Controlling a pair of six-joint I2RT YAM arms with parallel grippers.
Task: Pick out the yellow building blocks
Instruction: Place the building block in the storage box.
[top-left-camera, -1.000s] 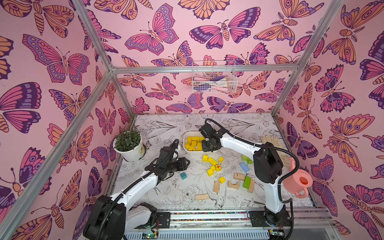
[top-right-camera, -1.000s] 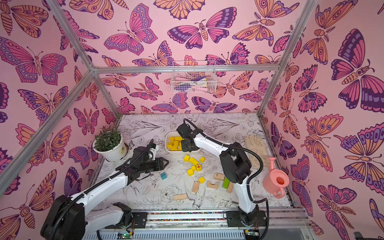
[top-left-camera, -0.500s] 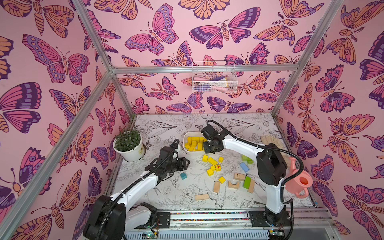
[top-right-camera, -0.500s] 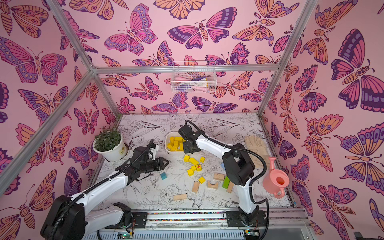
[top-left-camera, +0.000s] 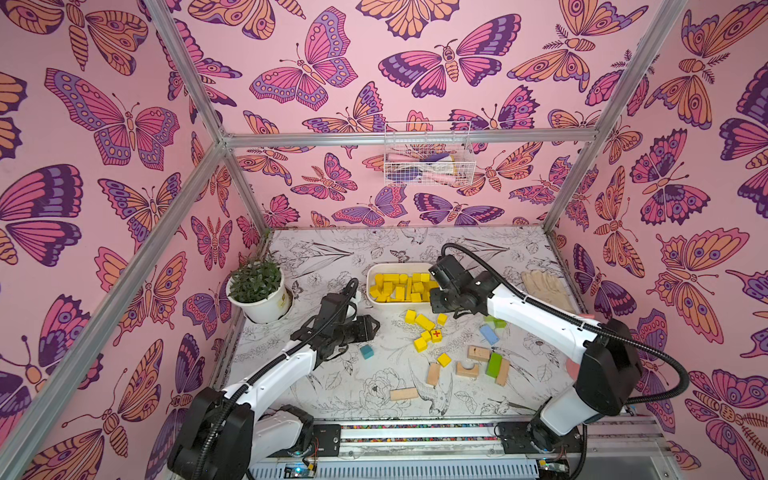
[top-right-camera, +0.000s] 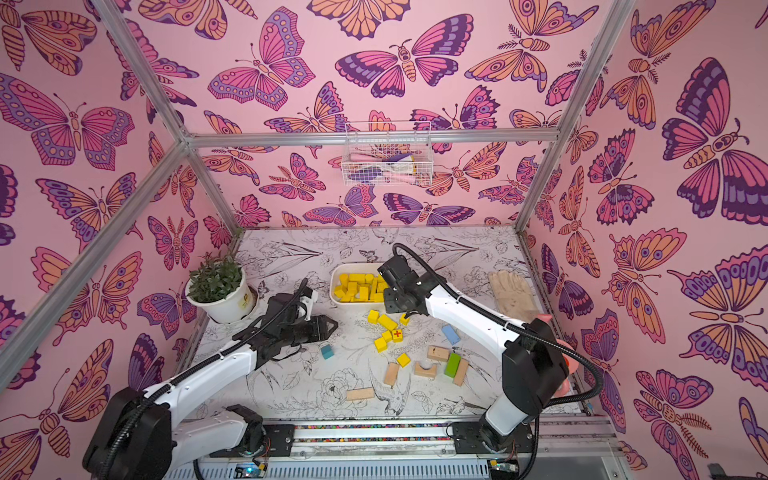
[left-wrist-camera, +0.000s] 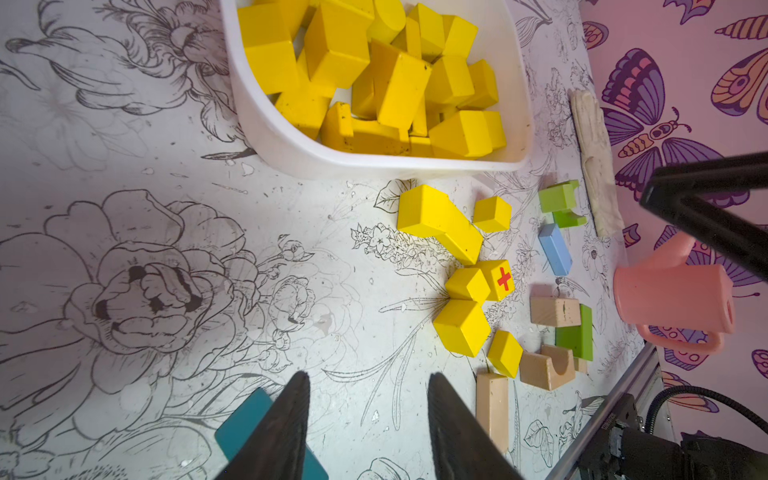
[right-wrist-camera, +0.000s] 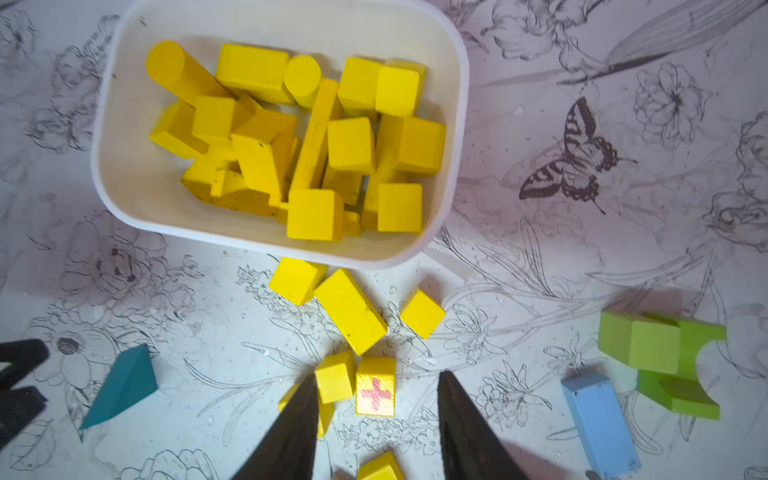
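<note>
Grippers both parted and empty, right gripper (right-wrist-camera: 376, 374) hanging over cube with red cross (right-wrist-camera: 376, 392), left gripper (left-wrist-camera: 368, 376) above bare table (top-left-camera: 332, 395) beside teal block (left-wrist-camera: 245, 424), yellow building blocks (right-wrist-camera: 291, 137) mostly heaped in white tub (right-wrist-camera: 104, 174), several loose on table just beside it.

High top views; close wrist views share tray (left-wrist-camera: 291, 145)

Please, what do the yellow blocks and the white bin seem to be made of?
Yellow blocks: probably wood under opaque, fairly matte yellow paint; crisp cut edges, with small dark chips and specks on some. Bin: likely plastic, smooth and faintly glossy white; rounded moulded corners and a thin, even rim.
</note>
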